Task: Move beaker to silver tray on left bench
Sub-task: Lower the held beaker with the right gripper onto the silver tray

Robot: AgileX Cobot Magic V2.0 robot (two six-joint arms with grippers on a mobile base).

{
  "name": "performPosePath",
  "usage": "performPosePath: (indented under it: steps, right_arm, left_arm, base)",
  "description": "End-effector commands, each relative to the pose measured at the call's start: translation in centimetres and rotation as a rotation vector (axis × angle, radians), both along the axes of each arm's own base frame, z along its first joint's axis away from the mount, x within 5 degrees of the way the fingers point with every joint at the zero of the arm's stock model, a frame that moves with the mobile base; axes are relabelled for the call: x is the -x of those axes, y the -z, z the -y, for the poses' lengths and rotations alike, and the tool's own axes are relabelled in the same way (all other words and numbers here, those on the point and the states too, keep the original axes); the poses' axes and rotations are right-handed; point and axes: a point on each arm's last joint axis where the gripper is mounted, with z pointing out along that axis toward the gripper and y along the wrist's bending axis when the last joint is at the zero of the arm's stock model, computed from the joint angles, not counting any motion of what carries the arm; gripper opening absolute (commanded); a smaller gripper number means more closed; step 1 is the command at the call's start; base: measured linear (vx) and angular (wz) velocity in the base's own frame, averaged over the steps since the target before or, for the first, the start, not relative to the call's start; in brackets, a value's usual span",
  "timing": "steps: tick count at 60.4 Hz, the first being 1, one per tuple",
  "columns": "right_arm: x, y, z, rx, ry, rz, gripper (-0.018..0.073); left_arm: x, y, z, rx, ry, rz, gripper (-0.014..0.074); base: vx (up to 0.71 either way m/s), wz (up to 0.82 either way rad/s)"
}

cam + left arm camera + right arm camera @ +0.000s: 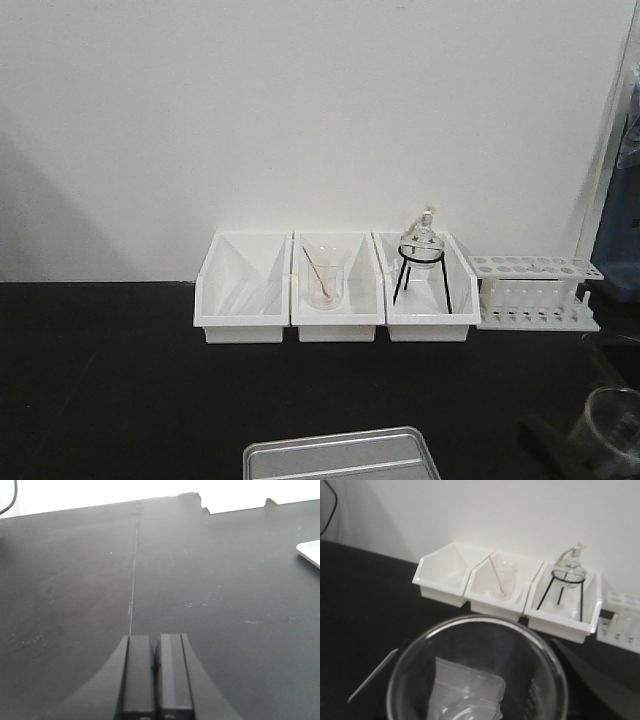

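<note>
Holding beaker (612, 428): right claw (476, 700)

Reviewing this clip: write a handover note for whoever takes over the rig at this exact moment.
Grippers: the left pincer is shut and holds nothing, over the black bench. The right pincer appears shut on the beaker, at the front right.
Things: the silver tray lies front centre, to the left of the beaker; its visible part is bare.
Done: beaker grasped.
Left: carry it left over the tray, set it down upright, release.
</note>
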Motion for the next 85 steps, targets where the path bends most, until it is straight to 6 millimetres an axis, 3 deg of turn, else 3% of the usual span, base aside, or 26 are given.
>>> performPosePath:
  steps: [1, 10, 16, 27, 31, 36, 51, 67, 85]
  right_arm:
    - [-1.2, 0.0, -1.4, 0.006, -0.096, -0.002, -0.0011]
    - [-3.9, 2.5, -3.3, 0.03, -0.184, -0.113, -0.0011]
    - [-7.0, 4.1, -4.7, -0.003, -0.237, -0.158, -0.0011]
    - [-12.8, 5.2, -4.6, -0.37, -0.295, 0.055, -0.0011]
    - [-14.3, 6.5, -4.5, -0.389, -0.274, 0.101, -0.0011]
    - [-16.0, 9.0, -5.5, -0.277, -0.307, 0.089, -0.0011]
    - [-18.7, 14.2, -8.0, -0.087, -0.373, -0.037, -0.0011]
    - [-20.7, 17.3, -8.6, -0.054, -0.351, -0.067, -0.0011]
    - [-20.8, 18.4, -8.4, 0.044, -0.352, -0.044, 0.0022]
  left_arm:
    - [-0.2, 0.0, 0.1, 0.005, 0.01, 0.063, 0.0001]
    - [-0.2, 0.0, 0.1, 0.005, 0.01, 0.063, 0.0001]
    - [-0.2, 0.0, 0.1, 0.005, 0.01, 0.063, 0.0001]
    - [-0.2, 0.0, 0.1, 0.005, 0.01, 0.063, 0.0001]
    - [-0.2, 0.0, 0.1, 0.005, 0.01, 0.063, 0.0001]
    - [-0.2, 0.0, 0.1, 0.005, 0.01, 0.063, 0.0001]
    - [-0.2, 0.0, 0.1, 0.005, 0.01, 0.063, 0.0001]
    - [-0.2, 0.0, 0.1, 0.005, 0.01, 0.063, 0.0001]
    - [-0.2, 0.0, 0.1, 0.005, 0.01, 0.063, 0.0001]
  base:
    - [0.0, 0.0]
    - [0.0, 0.0]
    - [0.0, 0.0]
    - [0.0, 0.0]
    - [0.0, 0.0]
    - [0.0, 0.0]
    - [0.0, 0.0]
    - [0.0, 0.0]
    - [0.0, 0.0]
